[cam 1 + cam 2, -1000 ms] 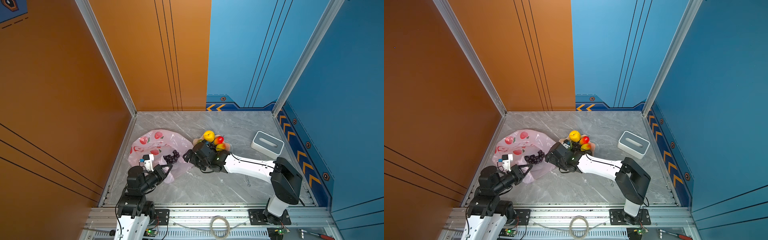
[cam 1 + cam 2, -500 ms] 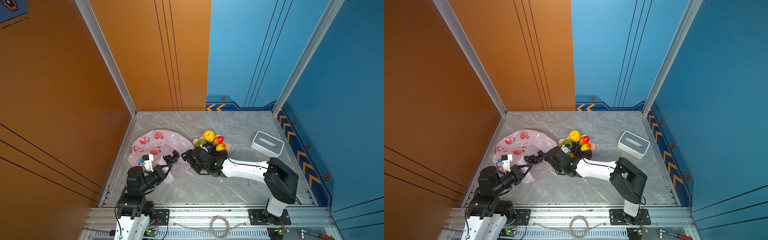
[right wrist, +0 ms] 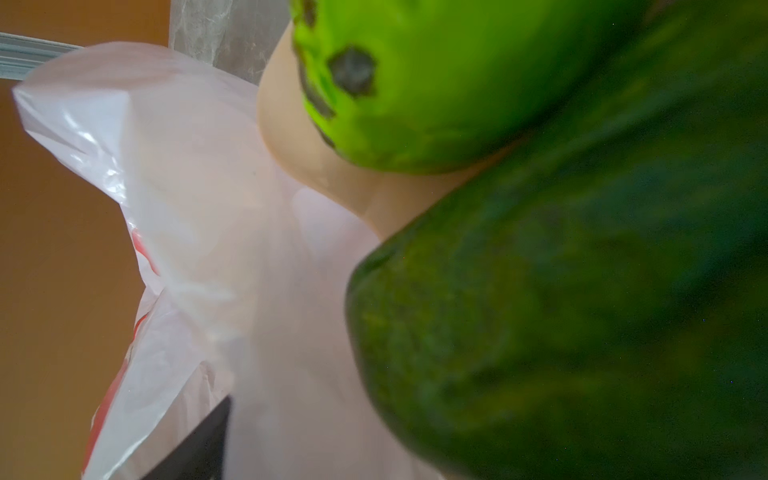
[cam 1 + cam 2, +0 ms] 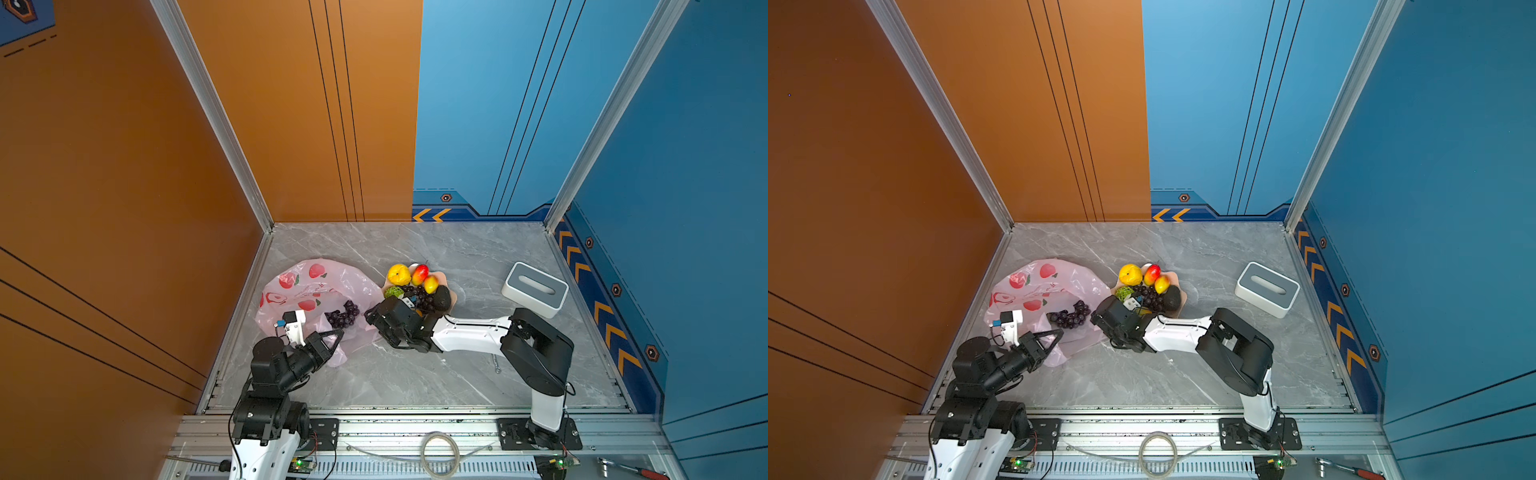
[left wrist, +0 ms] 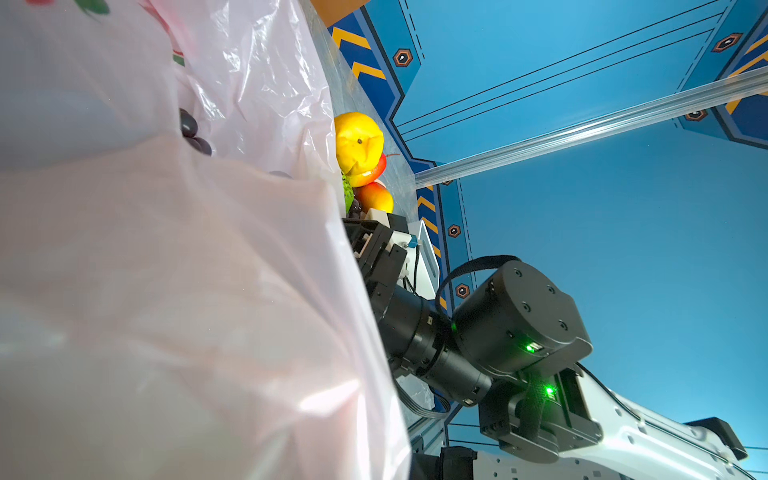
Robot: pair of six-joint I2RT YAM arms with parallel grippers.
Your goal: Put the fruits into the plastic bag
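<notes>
1. Plastic bag (image 4: 307,286), pale pink with red fruit prints, lies crumpled on the left of the marble floor (image 4: 415,374). The left gripper (image 4: 334,334), at the near side, is pressed together on the bag's near edge.
2. One grape bunch (image 4: 343,314) sits in the bag's opening.
3. Just right of the bag, the right gripper (image 4: 392,316) reaches over the bowl's near rim, close against a green oblong fruit (image 3: 582,311). Whether its jaws pinch that fruit I cannot tell.
4. Behind it, the peach bowl (image 4: 439,275) holds a bumpy green ball (image 4: 393,291), a second grape bunch (image 4: 419,297), an avocado (image 4: 441,297), a lemon (image 4: 399,274) and two red-yellow fruits (image 4: 419,272).
5. Farther right, well apart, stands a white box (image 4: 534,289).
</notes>
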